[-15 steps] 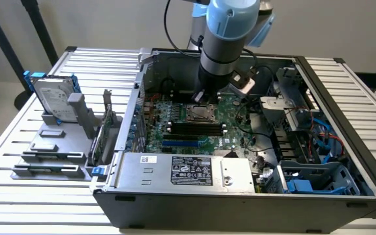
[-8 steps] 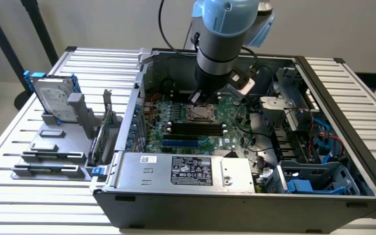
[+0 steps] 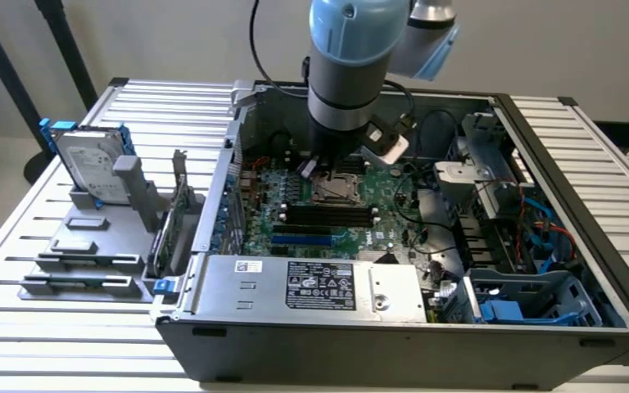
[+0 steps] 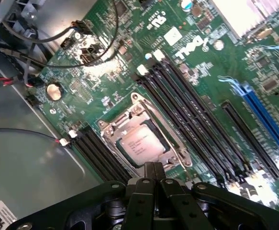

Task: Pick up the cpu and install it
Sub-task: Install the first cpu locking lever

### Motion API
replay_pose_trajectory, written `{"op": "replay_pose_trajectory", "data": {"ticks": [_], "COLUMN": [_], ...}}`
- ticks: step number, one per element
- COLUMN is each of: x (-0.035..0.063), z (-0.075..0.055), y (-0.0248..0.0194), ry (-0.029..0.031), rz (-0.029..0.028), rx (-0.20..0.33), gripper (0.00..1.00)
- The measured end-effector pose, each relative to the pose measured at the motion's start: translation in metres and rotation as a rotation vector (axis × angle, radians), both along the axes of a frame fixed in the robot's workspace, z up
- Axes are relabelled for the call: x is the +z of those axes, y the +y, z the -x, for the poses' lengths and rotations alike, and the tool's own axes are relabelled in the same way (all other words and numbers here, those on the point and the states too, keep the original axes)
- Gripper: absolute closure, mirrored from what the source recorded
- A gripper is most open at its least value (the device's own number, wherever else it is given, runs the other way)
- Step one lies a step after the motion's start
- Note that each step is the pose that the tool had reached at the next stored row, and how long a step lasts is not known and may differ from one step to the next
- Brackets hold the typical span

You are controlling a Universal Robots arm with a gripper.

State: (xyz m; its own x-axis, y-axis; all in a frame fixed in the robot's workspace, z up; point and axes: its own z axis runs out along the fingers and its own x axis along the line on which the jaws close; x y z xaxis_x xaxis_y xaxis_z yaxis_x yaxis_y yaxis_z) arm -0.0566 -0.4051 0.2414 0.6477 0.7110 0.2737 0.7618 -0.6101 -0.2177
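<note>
The cpu [image 4: 140, 143], a small square chip with a silver top, lies flat inside the metal socket frame [image 4: 111, 125] on the green motherboard [image 4: 106, 76]. My gripper [image 4: 154, 168] hangs just above the socket's edge, its black fingers pressed together with nothing between them. In the exterior view the arm reaches straight down into the open computer case [image 3: 402, 327], and the gripper [image 3: 331, 166] hovers over the socket [image 3: 337, 189] in the middle of the board.
Black memory slots [image 4: 192, 120] run beside the socket, with blue slots [image 4: 266, 115] further off. Loose cables [image 4: 15, 57] lie near the case wall. A power supply [image 3: 314, 286] fills the case front. A hard drive [image 3: 85, 160] in a blue frame and grey blocks [image 3: 79, 246] stand outside.
</note>
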Motion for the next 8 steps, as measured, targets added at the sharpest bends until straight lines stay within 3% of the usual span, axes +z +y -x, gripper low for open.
{"op": "replay_pose_trajectory", "data": {"ticks": [3, 8], "x": [0.0022, 0.0087], "z": [0.007, 0.01], "y": [-0.0063, -0.0209], "ry": [-0.0002, 0.0004], "rz": [-0.0002, -0.0001], "rx": [0.0, 0.0], "gripper": [0.89, 0.89]}}
